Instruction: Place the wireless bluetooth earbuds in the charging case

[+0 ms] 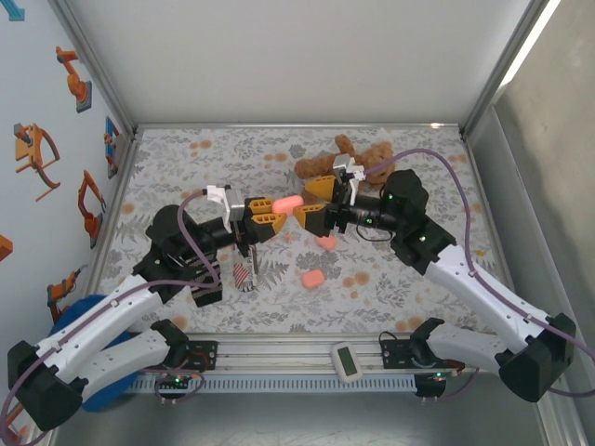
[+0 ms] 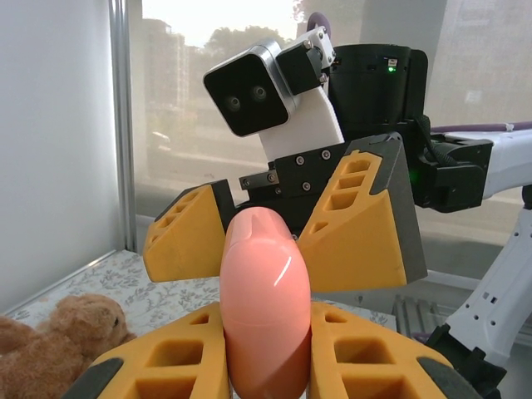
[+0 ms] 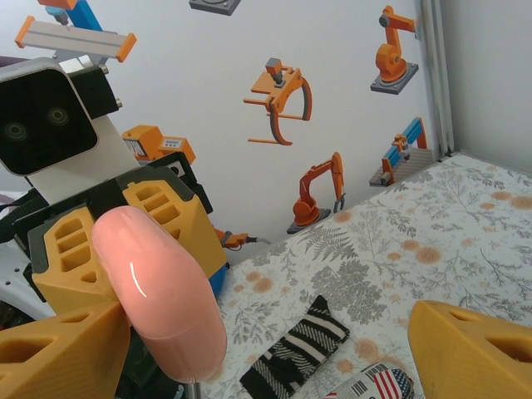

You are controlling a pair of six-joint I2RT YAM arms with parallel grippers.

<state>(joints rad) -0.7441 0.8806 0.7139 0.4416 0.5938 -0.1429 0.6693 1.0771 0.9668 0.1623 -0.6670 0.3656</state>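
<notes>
Pink charging case: held clear above the middle of the worktop, its lower half clamped between the yellow fingers of the left pincer, which is closed on it. Right pincer: faces the left one, jaws wide open to either side of the case's free end. Two small pink pieces on the worktop: one below the right pincer, one nearer the near edge; earbuds or cases, cannot tell. Teddy bear: by the far edge. Striped black-and-white item: left of centre.
</notes>
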